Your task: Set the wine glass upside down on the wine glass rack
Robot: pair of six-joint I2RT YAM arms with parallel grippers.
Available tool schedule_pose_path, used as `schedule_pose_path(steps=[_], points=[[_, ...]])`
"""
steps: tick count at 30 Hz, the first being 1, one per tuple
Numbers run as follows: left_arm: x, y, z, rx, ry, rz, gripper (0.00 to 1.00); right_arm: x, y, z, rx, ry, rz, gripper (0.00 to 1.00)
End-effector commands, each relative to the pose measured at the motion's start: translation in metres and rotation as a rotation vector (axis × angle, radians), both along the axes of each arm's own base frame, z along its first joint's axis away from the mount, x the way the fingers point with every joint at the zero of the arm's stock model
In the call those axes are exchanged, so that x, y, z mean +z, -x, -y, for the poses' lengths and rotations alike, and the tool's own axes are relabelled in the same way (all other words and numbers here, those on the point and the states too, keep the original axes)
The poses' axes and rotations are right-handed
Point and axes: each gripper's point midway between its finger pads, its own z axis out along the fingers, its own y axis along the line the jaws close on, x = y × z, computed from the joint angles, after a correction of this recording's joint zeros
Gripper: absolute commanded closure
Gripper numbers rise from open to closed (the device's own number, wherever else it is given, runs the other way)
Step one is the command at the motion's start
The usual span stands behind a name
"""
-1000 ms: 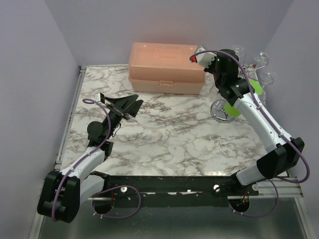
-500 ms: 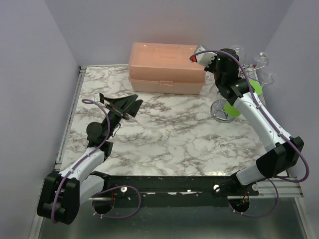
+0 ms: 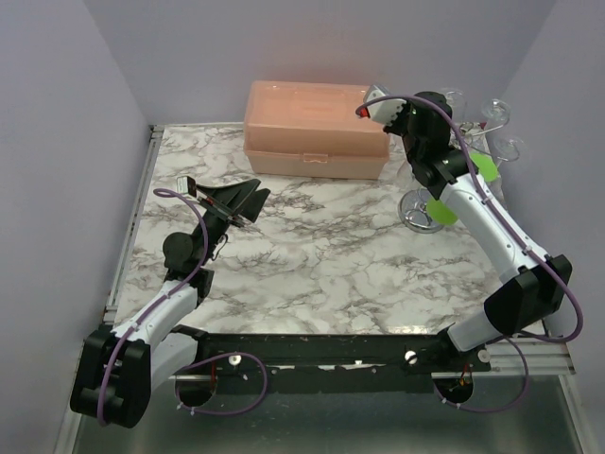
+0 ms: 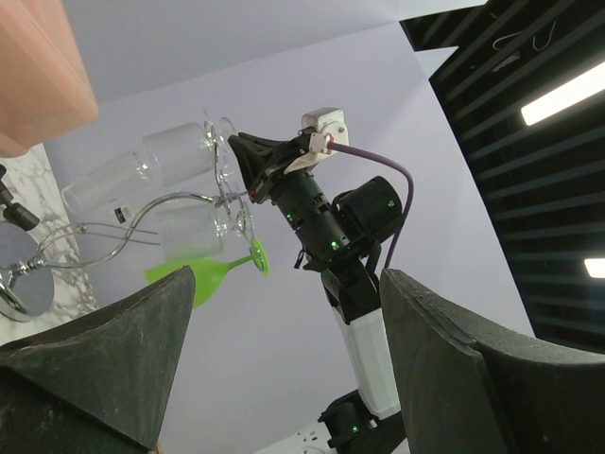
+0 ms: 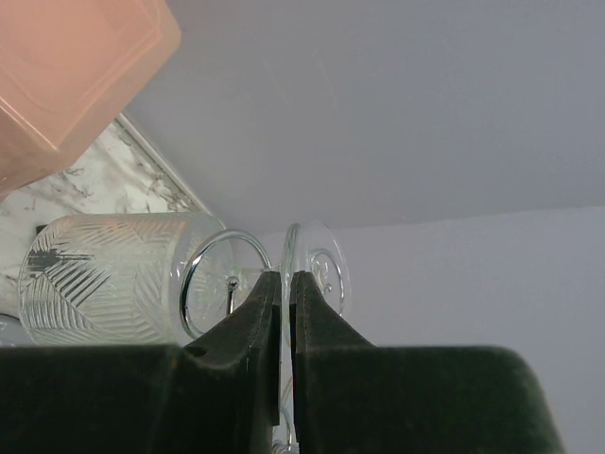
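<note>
The silver wire rack (image 3: 417, 209) stands at the back right, with clear glasses (image 3: 497, 113) and a green glass (image 3: 484, 166) hanging on its arms. My right gripper (image 3: 446, 102) is at the rack's top. In the right wrist view it (image 5: 281, 277) is shut on the thin round foot (image 5: 321, 270) of a clear wine glass. A patterned clear bowl (image 5: 99, 279) lies past a wire loop (image 5: 210, 284) to the left; the stem is hidden. My left gripper (image 3: 248, 200) is open and empty, raised over the table's left side, and also shows in its own wrist view (image 4: 284, 317).
A pink lidded box (image 3: 317, 128) stands at the back centre, just left of the rack. The rack's round shiny base (image 4: 19, 284) and the green glass (image 4: 203, 282) show in the left wrist view. Purple walls close in the table.
My right gripper has shifted very slightly at the rack's top, still shut on the glass foot. The left arm has not moved.
</note>
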Motion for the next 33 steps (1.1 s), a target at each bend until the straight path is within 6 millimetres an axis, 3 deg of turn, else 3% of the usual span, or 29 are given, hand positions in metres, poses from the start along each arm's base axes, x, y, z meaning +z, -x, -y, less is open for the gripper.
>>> schedule_pose_path(steps=[1, 13, 33], points=[[0.01, 0.006, -0.001, -0.001, 0.0, 0.043, 0.19, 0.045, -0.004, -0.015, 0.071, -0.045, 0.164, 1.0], [0.01, 0.006, -0.003, 0.004, 0.003, 0.045, 0.19, 0.045, -0.007, -0.028, 0.135, -0.073, 0.174, 1.0], [0.009, 0.002, -0.002, 0.001, 0.005, 0.042, 0.19, 0.039, 0.026, -0.034, 0.253, -0.068, 0.117, 1.0]])
